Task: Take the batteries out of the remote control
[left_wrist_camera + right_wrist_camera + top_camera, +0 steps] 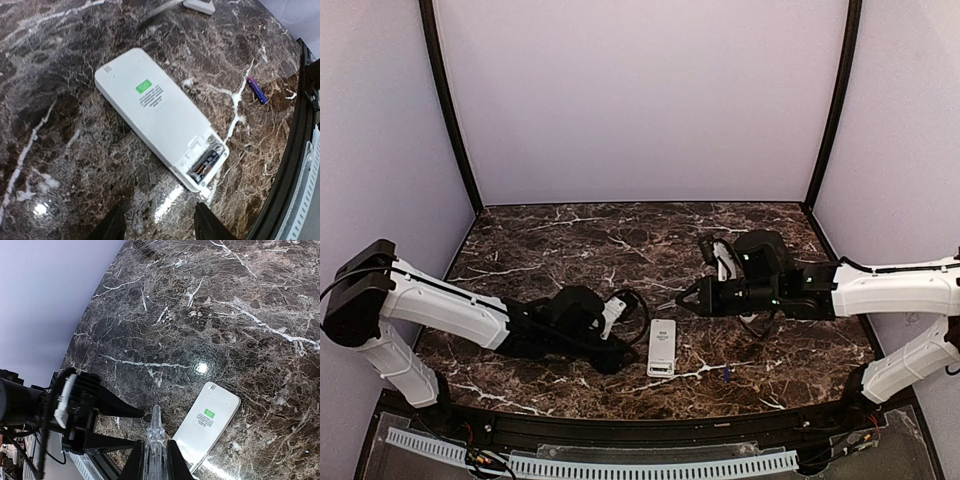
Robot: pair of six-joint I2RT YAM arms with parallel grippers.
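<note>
The white remote control [661,347] lies back side up near the front middle of the table, with a green label. In the left wrist view, the remote [155,110] has an open battery compartment [207,162] at its near end; dark and orange parts show inside, and I cannot tell if a battery is there. One purple battery [256,90] lies loose on the table to the right of the remote [726,373]. My left gripper [160,226] is open and empty, just short of the compartment end [620,358]. My right gripper [155,452] is shut on a clear plastic stick [155,427], held beyond the remote [207,422].
A small white piece [199,6] lies at the top edge of the left wrist view, beyond the remote. The black front rail of the table [295,165] runs close in front of the battery. The left gripper's black fingers [120,410] show in the right wrist view beside the stick's tip.
</note>
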